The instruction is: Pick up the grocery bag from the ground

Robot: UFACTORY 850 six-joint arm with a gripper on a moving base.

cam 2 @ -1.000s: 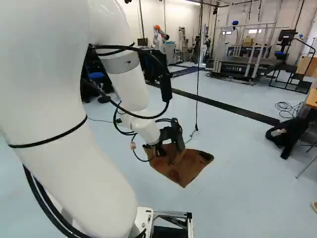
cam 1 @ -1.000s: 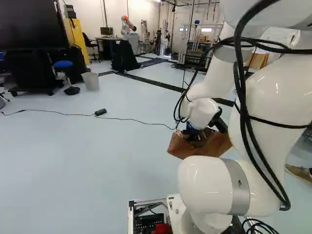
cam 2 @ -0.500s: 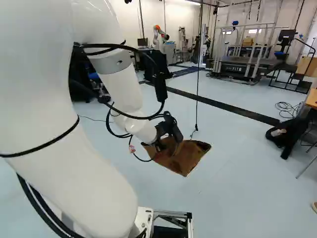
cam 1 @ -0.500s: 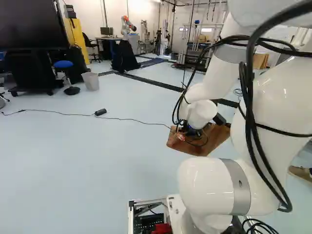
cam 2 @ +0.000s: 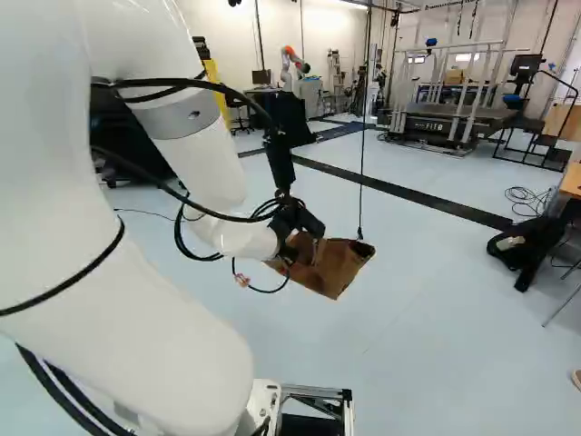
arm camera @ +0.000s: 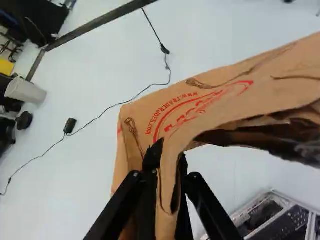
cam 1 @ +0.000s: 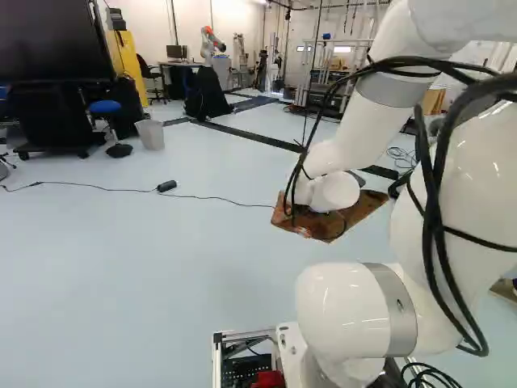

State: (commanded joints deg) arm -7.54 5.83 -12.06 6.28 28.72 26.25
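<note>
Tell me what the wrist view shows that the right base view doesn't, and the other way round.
Only the wrist view shows the red print on the bag, both fingers closed on its folded paper, the pale bin and the black adapter on the floor cord.

Only the right base view shows the white arm, another robot at the back, the treadmill and the black heap at its right.

Both show the brown paper bag, the gripper, part of the cord and the dark floor strip.

Arm point(cam 1: 363, 129) bent, reaching fwd & low w/ pincer point(cam 2: 305, 252) clamped.
</note>
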